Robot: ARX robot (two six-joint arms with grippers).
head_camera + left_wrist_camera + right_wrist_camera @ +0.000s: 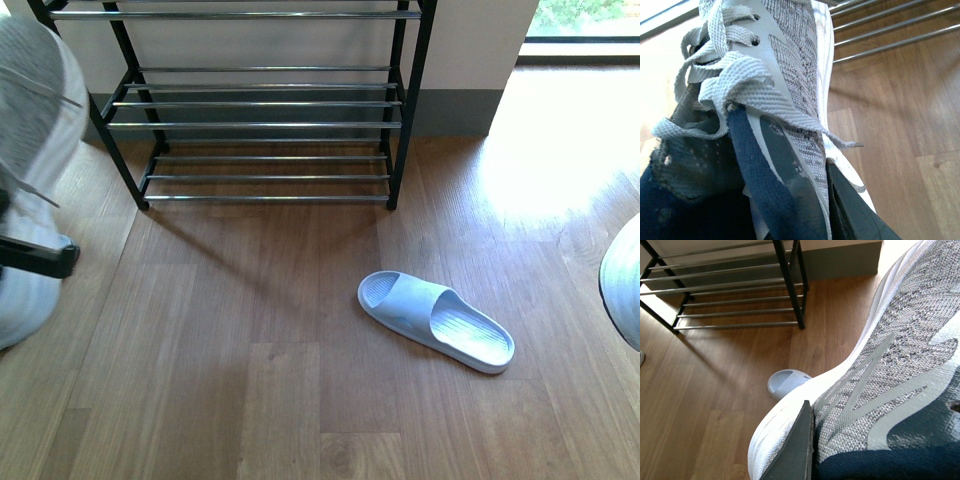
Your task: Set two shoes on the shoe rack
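currently: left gripper (812, 200) clamps knit sneaker (795, 60) at collar; right gripper (810, 450) clamps second sneaker (900, 355). likely light, soft upper, firm sole.

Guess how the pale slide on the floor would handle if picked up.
Probably light: the slide looks like one-piece moulded foam. Likely bendy, so the strap may squash under jaws. Flat sole suggests it skids, not tips, if pushed.

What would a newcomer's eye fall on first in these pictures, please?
A pale slipper lies alone on the wood floor, right of centre, in front of the black shoe rack. A grey sneaker looms at the left edge and a second sneaker at the right, both held aloft.
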